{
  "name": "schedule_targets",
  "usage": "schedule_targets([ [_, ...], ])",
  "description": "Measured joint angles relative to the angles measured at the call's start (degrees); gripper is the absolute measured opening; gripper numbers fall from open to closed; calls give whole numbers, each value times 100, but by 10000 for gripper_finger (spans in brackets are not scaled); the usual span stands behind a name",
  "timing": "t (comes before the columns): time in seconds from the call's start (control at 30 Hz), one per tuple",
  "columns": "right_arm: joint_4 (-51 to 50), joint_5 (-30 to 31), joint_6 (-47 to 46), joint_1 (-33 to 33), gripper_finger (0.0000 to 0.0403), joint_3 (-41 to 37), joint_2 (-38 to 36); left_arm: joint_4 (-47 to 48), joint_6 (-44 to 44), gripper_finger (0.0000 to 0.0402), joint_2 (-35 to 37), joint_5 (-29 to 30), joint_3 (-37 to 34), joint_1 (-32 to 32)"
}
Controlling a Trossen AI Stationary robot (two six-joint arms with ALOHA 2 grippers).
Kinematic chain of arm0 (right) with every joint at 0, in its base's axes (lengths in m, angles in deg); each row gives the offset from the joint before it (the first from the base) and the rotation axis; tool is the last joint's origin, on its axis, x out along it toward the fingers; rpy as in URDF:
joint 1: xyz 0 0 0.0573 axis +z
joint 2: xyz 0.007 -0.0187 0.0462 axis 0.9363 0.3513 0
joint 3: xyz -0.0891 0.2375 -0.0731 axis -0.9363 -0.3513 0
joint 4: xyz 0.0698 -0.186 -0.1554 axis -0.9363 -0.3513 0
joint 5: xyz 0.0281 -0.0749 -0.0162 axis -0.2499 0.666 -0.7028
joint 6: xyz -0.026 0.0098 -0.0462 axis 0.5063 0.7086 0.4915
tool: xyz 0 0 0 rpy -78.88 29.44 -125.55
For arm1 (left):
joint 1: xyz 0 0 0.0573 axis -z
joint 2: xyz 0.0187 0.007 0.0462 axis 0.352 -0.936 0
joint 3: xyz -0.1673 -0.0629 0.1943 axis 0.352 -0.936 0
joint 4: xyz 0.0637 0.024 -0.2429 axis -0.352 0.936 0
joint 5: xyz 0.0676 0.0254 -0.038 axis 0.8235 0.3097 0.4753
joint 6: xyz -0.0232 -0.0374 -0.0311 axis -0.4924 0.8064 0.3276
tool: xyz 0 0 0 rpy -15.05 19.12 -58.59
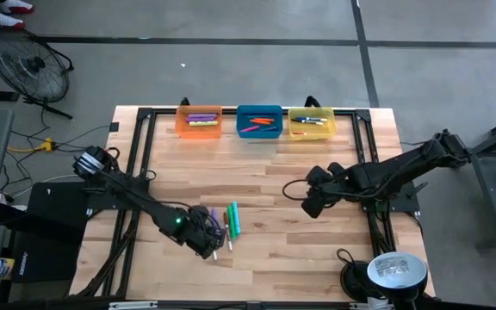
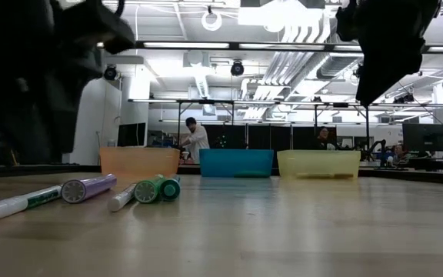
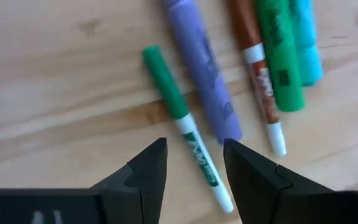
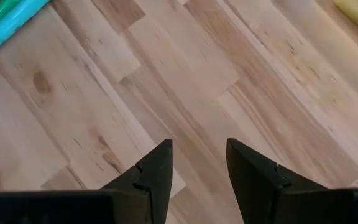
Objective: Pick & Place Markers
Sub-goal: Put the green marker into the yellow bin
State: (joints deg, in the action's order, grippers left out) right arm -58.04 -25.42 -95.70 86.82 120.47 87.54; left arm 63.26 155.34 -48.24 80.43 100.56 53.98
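Several markers lie flat on the table near its near-left middle: a thin white one with a green cap [image 3: 188,134], a thick purple one [image 3: 202,74], a brown-capped white one [image 3: 258,62], a thick green one [image 3: 279,53] and a teal one [image 3: 306,37]; the cluster [image 1: 226,224] also shows from above. My left gripper [image 3: 194,168] hovers open above the green-capped thin marker, fingers on either side of its white barrel, touching nothing. My right gripper [image 4: 197,165] is open over bare wood right of centre [image 1: 311,207].
Three translucent bins stand in a row at the far edge: orange [image 1: 199,121], blue [image 1: 259,121] and yellow [image 1: 311,122], each with markers inside. A round lamp-like object [image 1: 394,271] sits at the near right corner. Bare wood lies between the arms.
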Motion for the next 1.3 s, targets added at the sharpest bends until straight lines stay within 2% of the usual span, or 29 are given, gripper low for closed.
schedule_targets([
  [0.27,-16,69,1167,28,138,0,0,-545,1135,156,-332,-162,108,244],
  [0.4,-19,202,1815,28,138,2,0,-206,1370,156,-450,-161,507,227],
  [0.53,-21,191,2299,28,138,3,0,329,1469,156,-741,-507,1038,109],
  [0.63,-21,211,2404,28,138,4,2,823,1472,156,-968,-651,1404,59],
  [0.77,-3,148,2448,28,138,4,4,882,1467,156,-1304,-829,1778,-38],
  [1.0,3,-5,2608,28,138,4,4,1036,1705,156,-1667,-1019,1889,-128],
  [1.3,8,-56,2627,28,138,4,4,1077,1831,156,-1737,-1195,1908,-112],
])
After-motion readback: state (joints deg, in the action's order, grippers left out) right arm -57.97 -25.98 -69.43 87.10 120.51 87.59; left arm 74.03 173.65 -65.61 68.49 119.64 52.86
